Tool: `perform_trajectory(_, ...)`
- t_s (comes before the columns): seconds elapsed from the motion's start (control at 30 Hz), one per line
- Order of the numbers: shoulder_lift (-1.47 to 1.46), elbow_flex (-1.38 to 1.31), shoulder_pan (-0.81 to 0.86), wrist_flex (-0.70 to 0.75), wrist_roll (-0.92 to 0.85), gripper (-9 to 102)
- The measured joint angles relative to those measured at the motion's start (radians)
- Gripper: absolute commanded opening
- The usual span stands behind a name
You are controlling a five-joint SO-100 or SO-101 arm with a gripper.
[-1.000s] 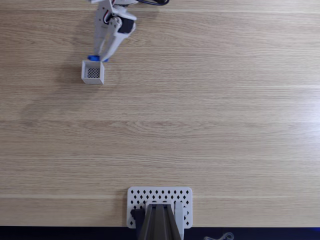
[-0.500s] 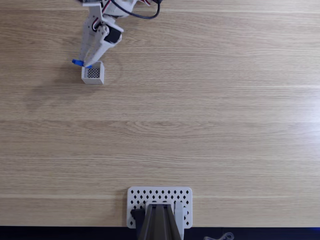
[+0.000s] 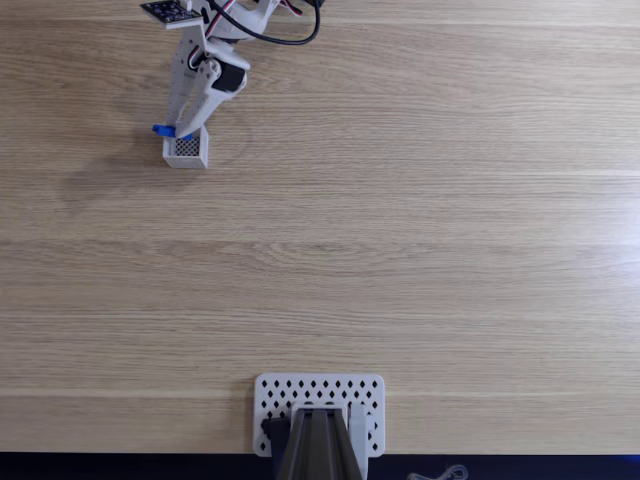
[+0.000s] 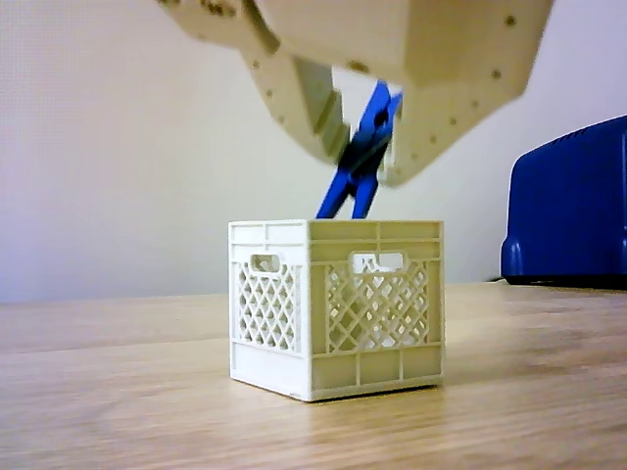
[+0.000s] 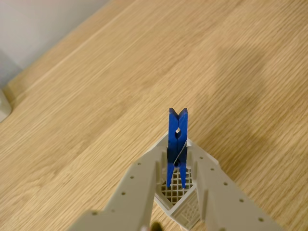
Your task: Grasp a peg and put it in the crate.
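Since a second ago, the arm has swung a bit to the left in the fixed view. It reaches in from the top and points down at the crate (image 3: 186,148). The jaws (image 4: 367,147) are shut tight on the blue peg (image 4: 361,166). The peg hangs tilted right over the open crate on the bench (image 3: 420,250), its two legs dipping just inside the rim.
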Motion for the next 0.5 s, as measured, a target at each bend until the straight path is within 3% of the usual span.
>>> perform_trajectory(0.3,0.0,0.0,0.0,-0.005,0.0,29)
perform_trajectory(0.4,0.0,0.0,0.0,-0.014,0.0,28)
perform_trajectory(0.5,0.0,0.0,0.0,-0.015,0.0,19)
